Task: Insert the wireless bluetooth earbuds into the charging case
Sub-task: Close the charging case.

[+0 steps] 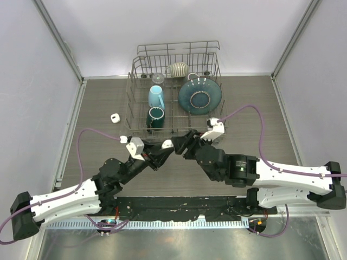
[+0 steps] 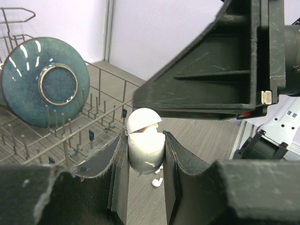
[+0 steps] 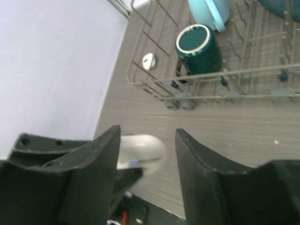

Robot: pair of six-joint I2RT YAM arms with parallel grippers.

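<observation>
While left tool grips case, rack holds mugs

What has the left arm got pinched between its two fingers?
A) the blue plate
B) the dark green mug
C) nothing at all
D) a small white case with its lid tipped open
D: in the left wrist view the left gripper is clamped on the charging case, a small white one, with its domed lid tipped open on top.
</observation>
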